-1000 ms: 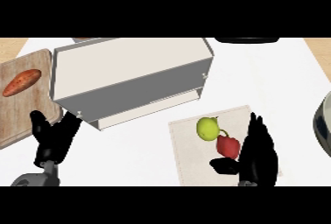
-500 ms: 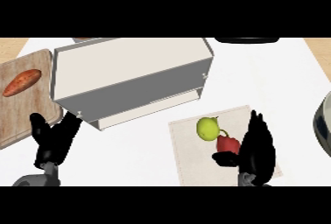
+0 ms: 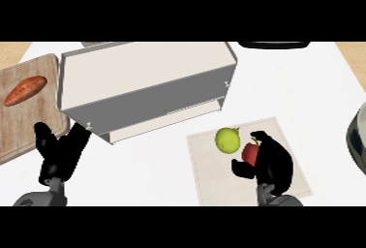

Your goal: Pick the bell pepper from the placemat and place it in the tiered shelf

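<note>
A red bell pepper (image 3: 250, 152) lies on the beige placemat (image 3: 214, 186) at the lower right, partly hidden by my right hand (image 3: 276, 162). That hand is curled round the pepper, thumb on its left side and fingers over its top. A yellow-green fruit (image 3: 227, 139) sits just left of the pepper on the same mat. The white and grey tiered shelf (image 3: 150, 77) stands up and to the left of the mat. My left hand (image 3: 61, 155) rests open at the lower left, fingers up, in front of the shelf's near corner.
A wooden cutting board (image 3: 22, 128) with a sweet potato (image 3: 25, 90) lies at the far left. A dark round vessel (image 3: 358, 140) shows at the right edge, and a black object (image 3: 275, 44) at the top edge.
My right hand has gone from straight fingers beside the pepper to fingers curled over it. The left hand has barely moved.
</note>
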